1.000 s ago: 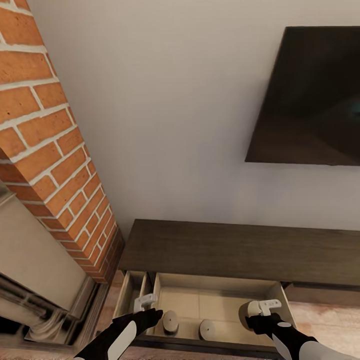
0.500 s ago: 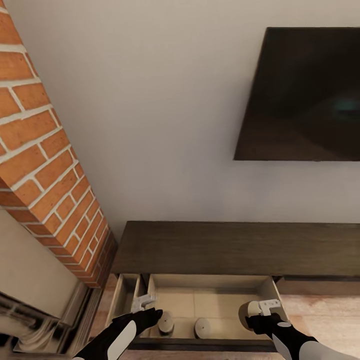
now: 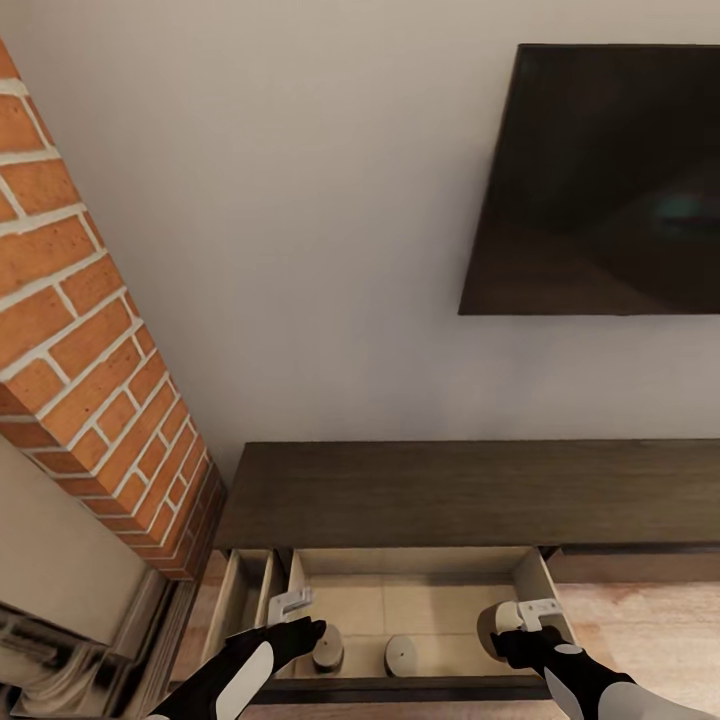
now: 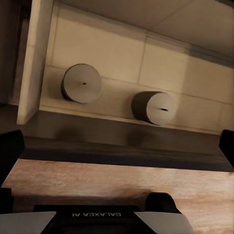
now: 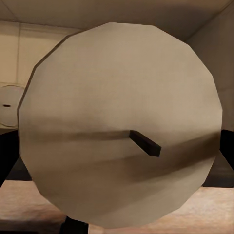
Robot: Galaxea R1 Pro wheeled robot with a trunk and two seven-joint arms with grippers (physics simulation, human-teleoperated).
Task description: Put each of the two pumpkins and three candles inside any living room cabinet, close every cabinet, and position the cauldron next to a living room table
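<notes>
The cabinet (image 3: 450, 490) is a long low dark-brown unit with one wide drawer (image 3: 440, 562) pulled out, pale beige inside. Two beige candles (image 3: 327, 648) (image 3: 401, 655) stand upright near the drawer's front wall, and the left wrist view has them as flat round tops (image 4: 81, 83) (image 4: 153, 107). My left gripper (image 3: 290, 603) hangs open above the drawer's left end, with nothing between its fingers (image 4: 9, 151). My right gripper (image 3: 520, 615) is shut on a third candle (image 3: 490, 620) (image 5: 122, 131), held above the drawer's right end. The pumpkins and the cauldron are out of view.
A brick fireplace column (image 3: 90, 360) rises close on the left, with its pale stone base (image 3: 60, 560) below. A dark TV (image 3: 600, 180) hangs on the wall above the cabinet. A narrow second drawer (image 3: 245, 600) is open beside the wide one. Wooden floor (image 3: 640, 620) lies to the right.
The whole picture has slid left and the fireplace has receded, so the camera moved. Both arms keep their pose, and the right gripper still holds its candle.
</notes>
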